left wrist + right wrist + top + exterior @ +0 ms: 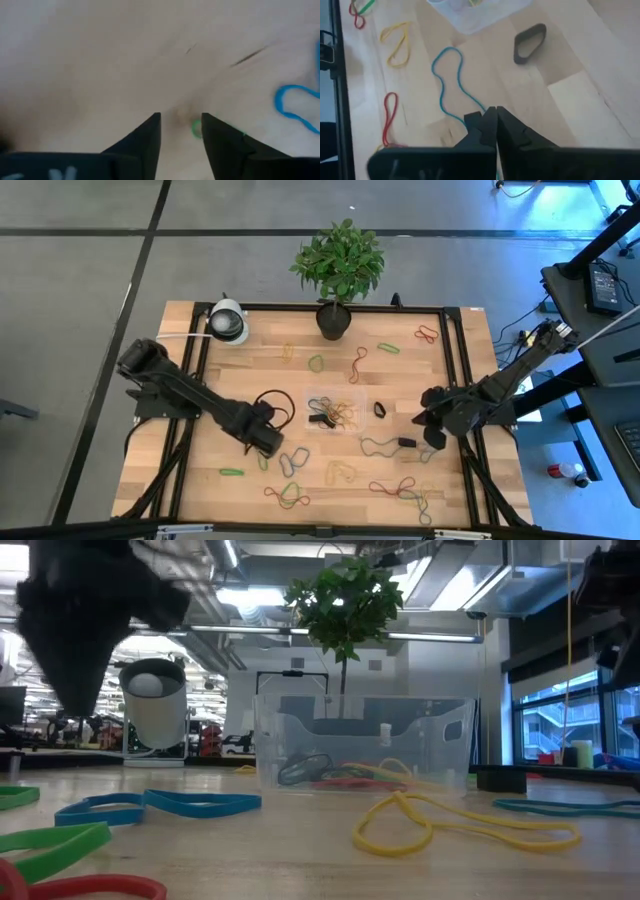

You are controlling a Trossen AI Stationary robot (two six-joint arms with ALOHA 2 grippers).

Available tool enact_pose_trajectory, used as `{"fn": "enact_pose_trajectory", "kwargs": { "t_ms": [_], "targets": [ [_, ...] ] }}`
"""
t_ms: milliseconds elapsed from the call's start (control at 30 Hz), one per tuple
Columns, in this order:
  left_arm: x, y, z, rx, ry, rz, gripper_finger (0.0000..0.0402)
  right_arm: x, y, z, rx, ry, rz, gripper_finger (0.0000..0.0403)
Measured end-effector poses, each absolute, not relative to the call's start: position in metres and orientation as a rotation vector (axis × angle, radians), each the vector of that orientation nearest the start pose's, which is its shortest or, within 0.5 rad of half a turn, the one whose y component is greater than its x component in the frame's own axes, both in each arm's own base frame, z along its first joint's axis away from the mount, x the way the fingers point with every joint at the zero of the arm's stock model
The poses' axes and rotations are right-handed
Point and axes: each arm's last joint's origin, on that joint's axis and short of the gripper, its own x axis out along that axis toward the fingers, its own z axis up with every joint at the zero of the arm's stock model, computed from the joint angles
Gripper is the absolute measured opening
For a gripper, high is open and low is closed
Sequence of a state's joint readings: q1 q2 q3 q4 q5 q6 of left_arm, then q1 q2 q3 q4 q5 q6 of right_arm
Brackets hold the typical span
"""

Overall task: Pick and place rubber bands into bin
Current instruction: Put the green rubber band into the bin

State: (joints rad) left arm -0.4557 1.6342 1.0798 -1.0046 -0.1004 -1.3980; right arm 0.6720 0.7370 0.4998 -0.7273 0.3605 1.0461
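The clear bin [352, 402] stands mid-table with several rubber bands [345, 776] inside it. More rubber bands lie loose on the wood: a blue one [293, 462], a yellow one [341, 473], a teal one [451, 82] and a black one [530, 39]. My left gripper [268, 444] points down, left of the bin, open, and hangs above a small green rubber band [195, 129] that shows between its fingertips. My right gripper [495, 119] is shut with nothing in it, raised over the table's right side above the teal band.
A potted plant [334, 318] and a white round device [228, 322] stand at the far edge. Black frame rails [455, 360] run along the table's sides. Red and green bands [290, 496] lie near the front edge.
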Motion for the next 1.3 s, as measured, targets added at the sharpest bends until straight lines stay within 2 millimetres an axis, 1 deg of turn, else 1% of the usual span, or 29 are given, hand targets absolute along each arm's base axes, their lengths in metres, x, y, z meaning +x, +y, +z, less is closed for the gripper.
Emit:
{"fn": "enact_pose_trajectory", "kwargs": {
  "t_ms": [100, 200, 400, 600, 700, 733, 800, 833, 867, 933, 1033, 1200, 1300],
  "targets": [
    [0.253, -0.125, 0.180, -0.823, 1.409, 0.870, 0.0148, 0.104, 0.071, 0.200, 0.530, 0.882, -0.142, 0.0006],
    [0.255, -0.132, 0.170, -0.904, 1.451, 0.921, 0.0152, 0.101, 0.069, 0.200, 0.537, 0.891, -0.114, 0.0008],
    [0.265, -0.146, 0.154, -0.978, 1.415, 0.892, 0.0149, 0.101, 0.069, 0.201, 0.519, 0.887, -0.095, 0.0005],
    [0.270, -0.149, 0.139, -0.991, 1.429, 0.932, 0.0140, 0.101, 0.069, 0.201, 0.516, 0.887, -0.094, 0.0011],
    [0.272, -0.150, 0.135, -0.969, 1.443, 0.907, 0.0117, 0.101, 0.069, 0.201, 0.517, 0.887, -0.094, 0.0011],
    [0.272, -0.150, 0.135, -0.963, 1.444, 0.896, 0.0103, 0.101, 0.069, 0.201, 0.518, 0.887, -0.094, 0.0012],
    [0.272, -0.150, 0.135, -0.970, 1.442, 0.901, 0.0062, 0.101, 0.069, 0.201, 0.518, 0.887, -0.094, 0.0011],
    [0.272, -0.149, 0.136, -0.974, 1.440, 0.902, 0.0037, 0.101, 0.069, 0.201, 0.518, 0.887, -0.094, 0.0011],
    [0.272, -0.149, 0.137, -0.977, 1.440, 0.900, 0.0020, 0.101, 0.069, 0.201, 0.518, 0.887, -0.094, 0.0010],
    [0.271, -0.148, 0.140, -0.983, 1.437, 0.887, 0.0008, 0.101, 0.069, 0.201, 0.518, 0.887, -0.095, 0.0008],
    [0.269, -0.146, 0.149, -0.999, 1.406, 0.882, 0.0003, 0.101, 0.069, 0.201, 0.517, 0.888, -0.095, 0.0009],
    [0.266, -0.140, 0.183, -1.029, 1.274, 0.829, 0.0002, 0.101, 0.069, 0.201, 0.510, 0.887, -0.094, 0.0015],
    [0.268, -0.131, 0.212, -1.009, 1.142, 0.792, 0.0002, 0.101, 0.069, 0.201, 0.512, 0.885, -0.097, 0.0016]
  ]
}}
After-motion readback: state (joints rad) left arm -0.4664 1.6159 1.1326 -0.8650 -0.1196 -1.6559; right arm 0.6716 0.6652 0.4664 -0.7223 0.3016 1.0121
